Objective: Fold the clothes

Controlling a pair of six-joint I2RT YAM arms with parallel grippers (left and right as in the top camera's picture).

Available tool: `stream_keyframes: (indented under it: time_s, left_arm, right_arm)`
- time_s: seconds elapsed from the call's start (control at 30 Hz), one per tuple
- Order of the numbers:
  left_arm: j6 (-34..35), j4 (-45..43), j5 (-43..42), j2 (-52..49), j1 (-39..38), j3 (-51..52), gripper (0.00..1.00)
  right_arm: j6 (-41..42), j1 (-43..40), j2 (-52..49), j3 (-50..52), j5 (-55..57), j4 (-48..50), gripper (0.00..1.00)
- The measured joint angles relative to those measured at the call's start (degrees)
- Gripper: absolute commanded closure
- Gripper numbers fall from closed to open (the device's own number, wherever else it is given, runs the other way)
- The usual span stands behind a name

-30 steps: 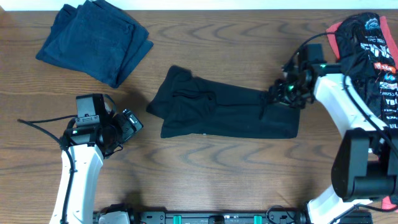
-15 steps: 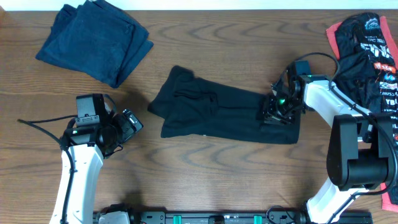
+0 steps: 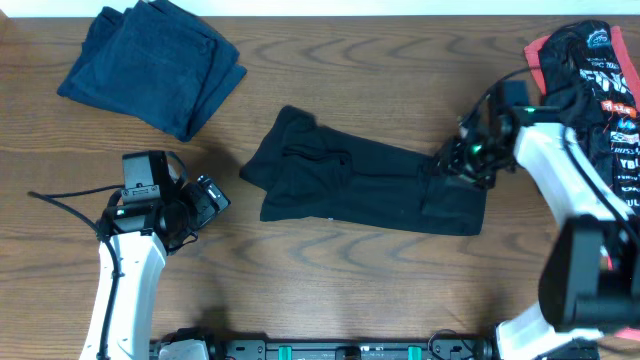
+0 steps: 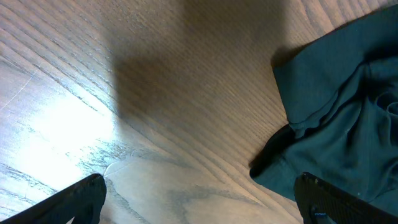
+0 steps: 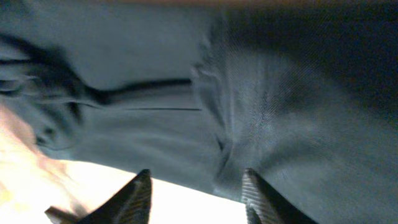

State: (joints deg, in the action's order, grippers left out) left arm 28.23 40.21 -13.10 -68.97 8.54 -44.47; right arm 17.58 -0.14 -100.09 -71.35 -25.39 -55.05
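A black garment (image 3: 360, 183) lies stretched across the middle of the table, partly folded, its left end bunched. My right gripper (image 3: 462, 160) hovers over its right end; in the right wrist view its fingers (image 5: 196, 194) are open with the black cloth (image 5: 261, 112) just beyond them. My left gripper (image 3: 212, 198) rests at the left, apart from the garment. In the left wrist view its fingers (image 4: 199, 199) are spread wide open over bare wood, with the garment's left edge (image 4: 336, 124) to the right.
A folded dark blue garment (image 3: 150, 62) lies at the back left. A red and black printed garment (image 3: 595, 75) is piled at the right edge, under the right arm. Cables trail from the left arm.
My right gripper moved down-left onto the garment's right end, then back up and right. The garment's right end now lies a little flatter. The left arm has not moved.
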Motion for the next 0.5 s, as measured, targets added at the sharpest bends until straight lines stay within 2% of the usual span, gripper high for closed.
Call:
stream_keyframes:
  time_s: [0.03, 0.1, 0.33, 0.5]
  left_arm:
    - [0.0, 0.0, 0.0, 0.0, 0.0, 0.0, 0.02]
    - [0.0, 0.0, 0.0, 0.0, 0.0, 0.0, 0.02]
    - [-0.3, 0.0, 0.0, 0.0, 0.0, 0.0, 0.02]
    - [-0.7, 0.0, 0.0, 0.0, 0.0, 0.0, 0.02]
  right_arm:
    - [-0.2, -0.3, 1.4, -0.3, 0.6, -0.3, 0.47]
    - [-0.3, -1.3, 3.6, -0.8, 2.7, -2.1, 0.37]
    - [-0.5, -6.5, 4.0, 2.0, 10.0, -4.3, 0.34]
    - [-1.0, -10.6, 3.9, 8.7, 11.6, 0.3, 0.33]
